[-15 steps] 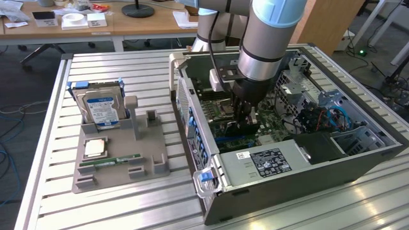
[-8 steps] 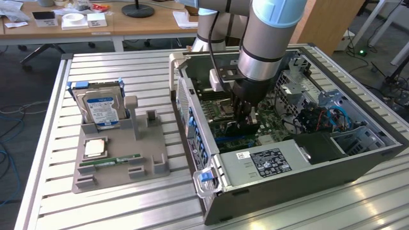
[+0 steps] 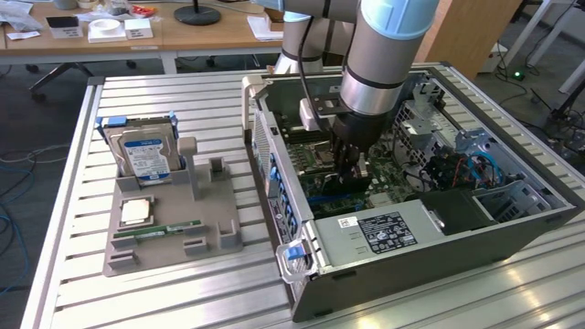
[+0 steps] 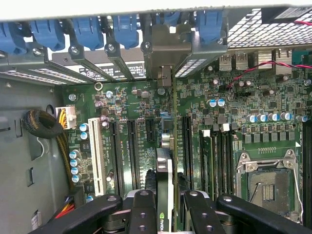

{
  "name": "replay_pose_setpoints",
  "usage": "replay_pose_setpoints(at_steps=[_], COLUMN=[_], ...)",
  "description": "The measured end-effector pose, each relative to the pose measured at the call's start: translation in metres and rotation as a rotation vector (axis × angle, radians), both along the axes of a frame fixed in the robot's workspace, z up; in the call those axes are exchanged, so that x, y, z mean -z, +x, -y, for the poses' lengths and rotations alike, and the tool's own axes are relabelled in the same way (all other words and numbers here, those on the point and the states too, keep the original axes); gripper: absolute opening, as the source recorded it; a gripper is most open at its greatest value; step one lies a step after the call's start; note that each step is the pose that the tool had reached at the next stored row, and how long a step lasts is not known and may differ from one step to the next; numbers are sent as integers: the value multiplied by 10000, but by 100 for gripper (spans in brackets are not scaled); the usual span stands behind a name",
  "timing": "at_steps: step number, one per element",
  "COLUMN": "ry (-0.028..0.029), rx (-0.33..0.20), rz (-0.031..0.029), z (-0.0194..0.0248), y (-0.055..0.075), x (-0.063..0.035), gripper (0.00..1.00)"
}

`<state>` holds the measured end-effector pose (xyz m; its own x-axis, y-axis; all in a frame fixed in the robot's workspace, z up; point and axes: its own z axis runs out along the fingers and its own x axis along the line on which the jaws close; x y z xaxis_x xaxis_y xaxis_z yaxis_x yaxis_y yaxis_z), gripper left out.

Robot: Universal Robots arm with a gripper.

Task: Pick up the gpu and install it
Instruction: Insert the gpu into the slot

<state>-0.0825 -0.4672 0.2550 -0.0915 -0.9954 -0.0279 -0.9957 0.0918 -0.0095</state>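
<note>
The gpu [image 4: 165, 168] stands on edge inside the open computer case [image 3: 439, 264], seen as a thin dark card with a green logo near my fingers. My gripper [image 4: 165, 214] is shut on it, with black fingers [image 4: 142, 209] pressed on either side. The card runs along the long black slots of the motherboard [image 4: 126, 146], and its silver end bracket [image 4: 165, 48] meets the rear slot openings. Whether its edge sits in a slot is hidden. In the exterior view the gripper [image 3: 352, 175] reaches down into the middle of the case with the dark gpu [image 3: 343, 184] at its tip.
A grey fixture [image 3: 215, 240] on the slatted table at the exterior view's left carries a hard drive [image 3: 146, 154], a processor chip [image 3: 135, 211] and a RAM stick [image 3: 169, 229]. The power supply [image 3: 379, 233] fills the case's near end. Blue latches [image 4: 87, 29] line the rear slots; the processor socket [image 4: 265, 180] lies beside the card.
</note>
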Motion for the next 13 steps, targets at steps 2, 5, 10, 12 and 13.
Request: replay_pose_setpoints(at_steps=[2,5,10,12,13], ry=[9,17,25,31,32], rx=[-47,-156,-194,-250,-281], rz=[-1,-1,-2,-1,0], z=[0,0,1,1,1], y=[-1,0,-1,-1,0], x=[-1,-1,-2,-2,-2], gripper=[27,27,27,27,27])
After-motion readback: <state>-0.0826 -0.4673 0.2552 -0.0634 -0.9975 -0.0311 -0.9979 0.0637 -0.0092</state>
